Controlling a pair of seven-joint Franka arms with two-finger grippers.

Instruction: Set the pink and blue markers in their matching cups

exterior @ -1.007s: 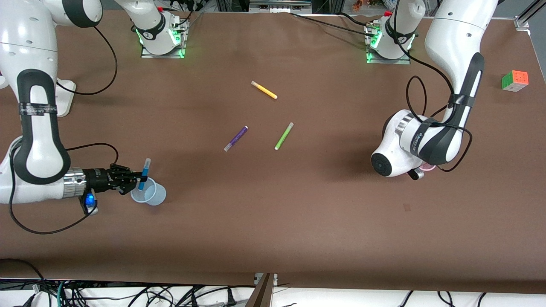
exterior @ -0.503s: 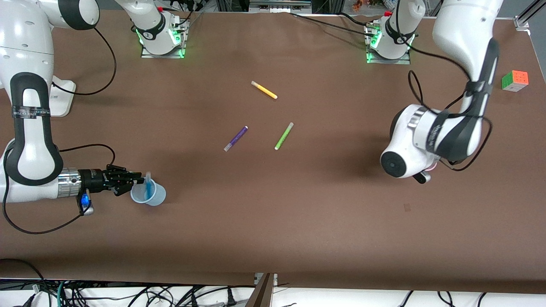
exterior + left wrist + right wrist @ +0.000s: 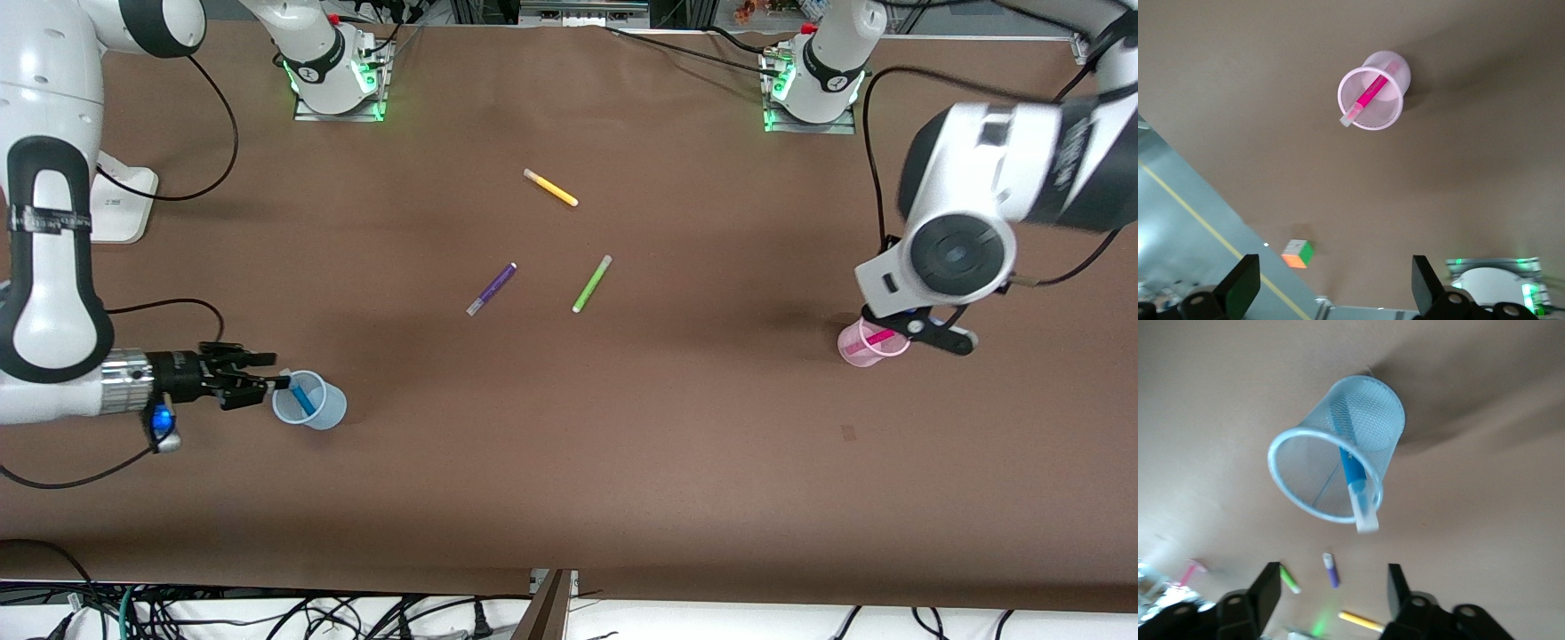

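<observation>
Front view. Brown cloth-covered table (image 3: 569,462). At the right arm's end, the small pale blue translucent ribbed plastic cup (image 3: 311,402) stands upright with the slim sky-blue felt-tip marker (image 3: 300,396) leaning inside it, pale cap resting on the rim. The right gripper (image 3: 267,372) sits well above that rim, jaws spread, holding nothing. At the left arm's end, the small pale pink translucent ribbed plastic cup (image 3: 867,342) stands with the slim magenta-pink felt-tip marker (image 3: 876,339) inside, tilted. The left gripper (image 3: 933,333) is up over the pink cup's edge, mostly hidden by the wrist. Mid-table, three loose pens lie flat and well apart: a dark purple pen (image 3: 492,289), a lime-green pen (image 3: 592,284) beside it, and a yellow-orange pen (image 3: 550,188) farther from the camera. A multicoloured puzzle cube is not seen here.

Left wrist view. Looking down on the pink cup (image 3: 1375,93); pink marker (image 3: 1366,95) leans across its mouth, pale cap over the rim. Left fingertips (image 3: 1238,290) spread wide, empty, well above the cup. A small multicoloured puzzle cube (image 3: 1297,253) sits near the table's edge.

Right wrist view. Blue cup (image 3: 1338,457) close, blue marker (image 3: 1353,477) inside, white cap poking past the rim. Right fingertips (image 3: 1268,590) apart, nothing between them.
</observation>
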